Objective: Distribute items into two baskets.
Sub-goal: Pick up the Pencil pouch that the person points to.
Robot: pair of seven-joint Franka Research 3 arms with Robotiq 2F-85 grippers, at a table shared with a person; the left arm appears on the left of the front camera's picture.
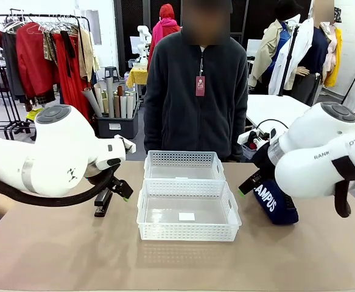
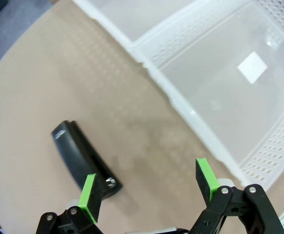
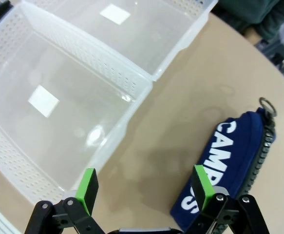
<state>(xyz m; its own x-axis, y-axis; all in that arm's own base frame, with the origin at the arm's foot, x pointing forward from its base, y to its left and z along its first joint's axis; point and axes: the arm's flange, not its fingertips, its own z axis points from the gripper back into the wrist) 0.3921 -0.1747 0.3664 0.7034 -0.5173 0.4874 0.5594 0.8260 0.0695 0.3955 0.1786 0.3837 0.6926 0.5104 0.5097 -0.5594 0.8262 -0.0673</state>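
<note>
— How much room is there around those baskets?

— Plenty. The worktop [image 1: 55,255] is bare across the whole near side, in front of the near basket [image 1: 188,233]. The far basket [image 1: 184,157] sits right behind it, long sides touching, and a person [image 1: 195,103] stands at the far edge just beyond that.

— And at the sides?

— On the left, a strip of open worktop runs between the near basket's wall and the stapler [image 1: 102,204], which lies flat, clear of the basket. On the right there is a similar gap before the pouch [image 1: 276,204], which lies on the worktop with its white lettering facing up and its zip ring pointing towards the rounded far edge.

— Anything in the baskets?

— Nothing but a small white label on the floor of each. You can see straight through the pale plastic to the worktop.

— What about the arms?

— The left fingers [image 2: 89,191] are spread wide and hold nothing. They hang well above the worktop, with one green pad over the end of the stapler and the other near the basket's corner. The right fingers [image 3: 87,187] are just as wide and also hold nothing. One pad sits over the near end of the pouch, the other over the bare strip beside the basket's rim.
</note>
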